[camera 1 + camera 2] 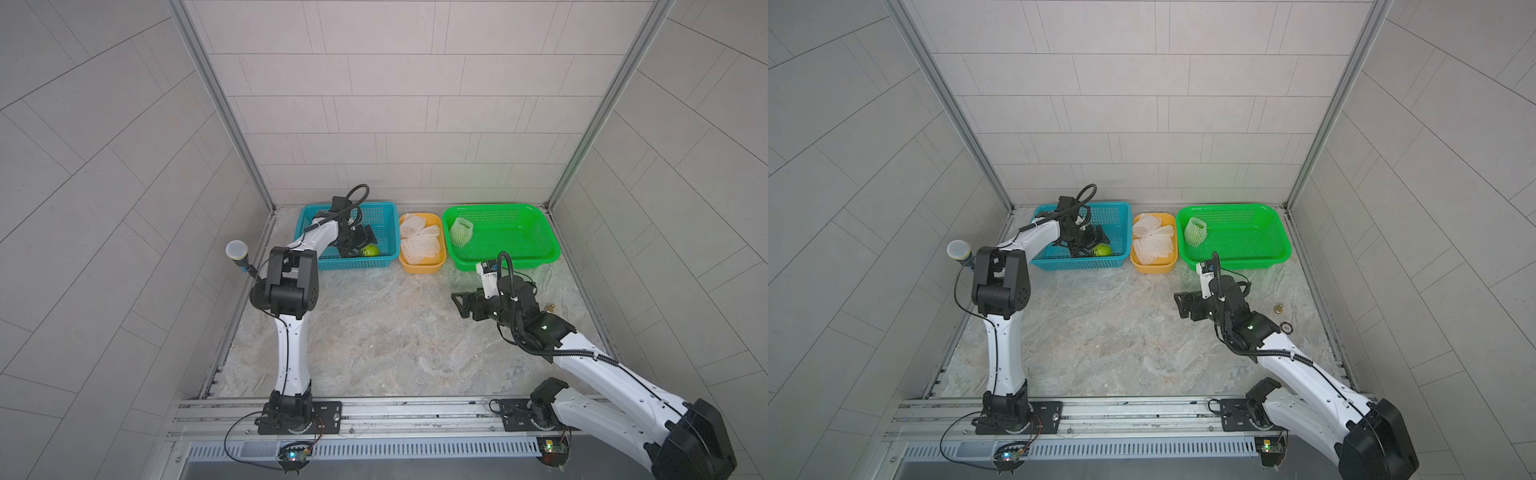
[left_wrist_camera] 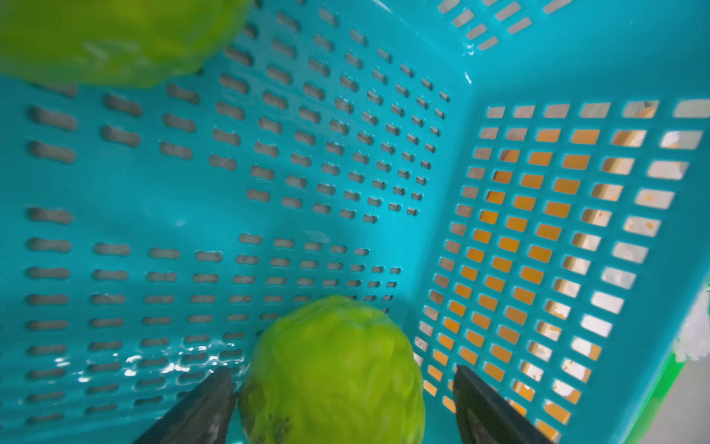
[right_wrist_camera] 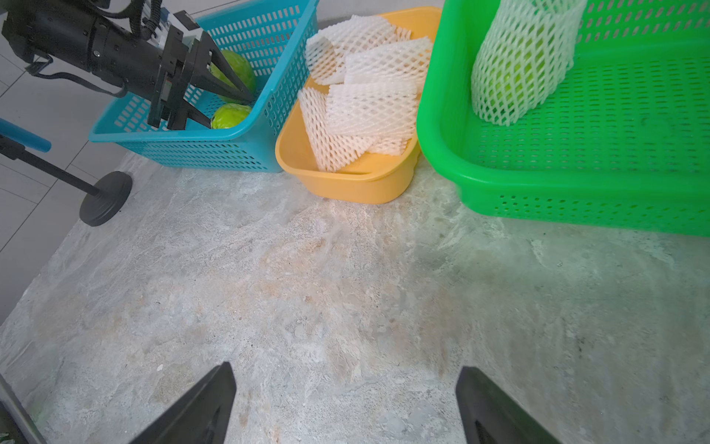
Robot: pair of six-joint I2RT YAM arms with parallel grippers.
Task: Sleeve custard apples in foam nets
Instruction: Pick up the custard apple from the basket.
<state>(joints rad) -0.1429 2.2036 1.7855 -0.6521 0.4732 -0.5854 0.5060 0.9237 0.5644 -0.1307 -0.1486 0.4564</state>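
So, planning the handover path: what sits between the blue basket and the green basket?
The yellow tub of loose foam nets, shown in both top views.

We've got pale grey tiled walls on three sides, aluminium corner posts, a marbled grey table, soft even light.

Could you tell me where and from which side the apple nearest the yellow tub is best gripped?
Probably across its broad middle, coming down from above, as the left end effector straddles it. The apple is roundish, and the basket wall stands close beside it, leaving little room sideways.
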